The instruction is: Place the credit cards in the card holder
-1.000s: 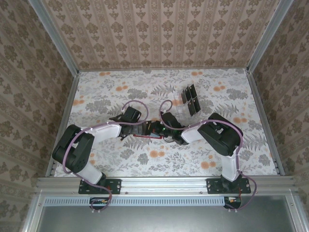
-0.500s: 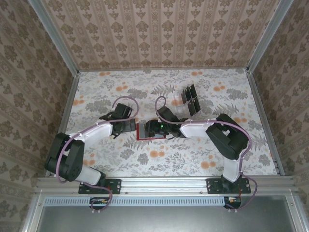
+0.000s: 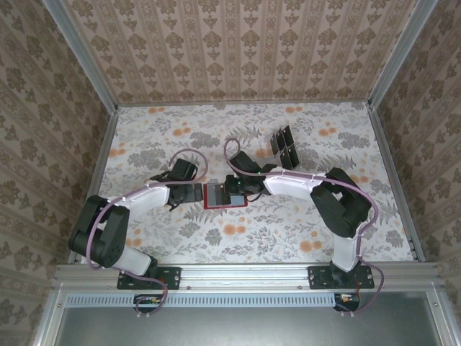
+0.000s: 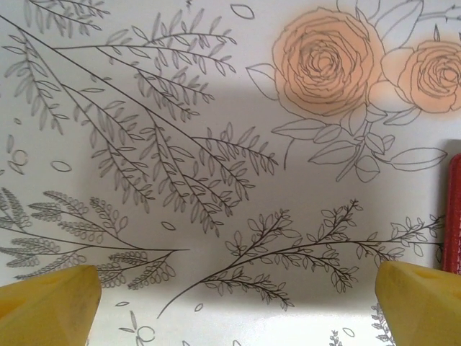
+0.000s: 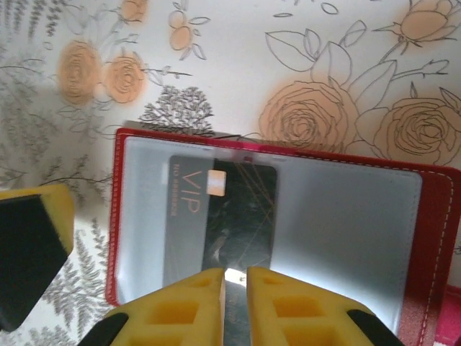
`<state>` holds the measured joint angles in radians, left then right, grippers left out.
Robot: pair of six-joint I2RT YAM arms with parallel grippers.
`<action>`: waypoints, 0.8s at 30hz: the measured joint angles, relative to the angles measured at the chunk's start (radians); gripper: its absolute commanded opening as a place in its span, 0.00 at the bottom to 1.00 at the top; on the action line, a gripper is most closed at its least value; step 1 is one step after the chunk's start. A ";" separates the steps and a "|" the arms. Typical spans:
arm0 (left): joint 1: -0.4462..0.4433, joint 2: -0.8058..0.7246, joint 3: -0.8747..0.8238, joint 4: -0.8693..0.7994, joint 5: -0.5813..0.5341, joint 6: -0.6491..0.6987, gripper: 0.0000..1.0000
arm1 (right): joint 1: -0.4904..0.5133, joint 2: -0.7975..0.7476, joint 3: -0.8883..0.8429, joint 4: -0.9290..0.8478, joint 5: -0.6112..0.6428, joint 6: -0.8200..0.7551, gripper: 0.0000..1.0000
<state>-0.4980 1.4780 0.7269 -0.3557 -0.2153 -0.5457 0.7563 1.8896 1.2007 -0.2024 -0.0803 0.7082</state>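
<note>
Floral tabletop [image 3: 180,122] inside a papered enclosure.
Beige damask walls [image 3: 245,50] stood on three sides; aluminium rails [image 3: 245,274] framed the evenly lit surface.

The credit card [image 5: 220,216] reads "VIP".

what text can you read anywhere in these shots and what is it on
"VIP": in pale letters on the dark credit card lying in the red card holder, beside its small chip.
Small line beside "VIP" on the same card: seems to start "NO.", the rest is too small to read.
The other dark cards at the back of the table: too small to tell whether they carry text.
</note>
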 measured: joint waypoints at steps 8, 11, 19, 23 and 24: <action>-0.015 0.039 -0.002 0.013 0.005 0.000 1.00 | 0.000 0.067 0.019 -0.042 0.014 -0.019 0.14; -0.019 0.043 -0.004 0.023 0.006 0.000 1.00 | 0.000 0.068 0.030 -0.045 0.018 -0.025 0.13; -0.026 0.051 -0.005 0.035 0.009 0.000 1.00 | 0.002 0.080 0.043 -0.049 0.016 -0.025 0.13; -0.031 0.052 -0.005 0.038 0.006 0.000 1.00 | 0.009 0.090 0.053 -0.045 0.007 -0.021 0.12; -0.032 0.052 -0.005 0.039 0.006 0.000 1.00 | 0.010 0.091 0.055 -0.044 0.003 -0.021 0.11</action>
<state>-0.5304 1.5299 0.7216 -0.3168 -0.2096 -0.5461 0.7662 1.9808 1.2552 -0.2462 -0.0776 0.6876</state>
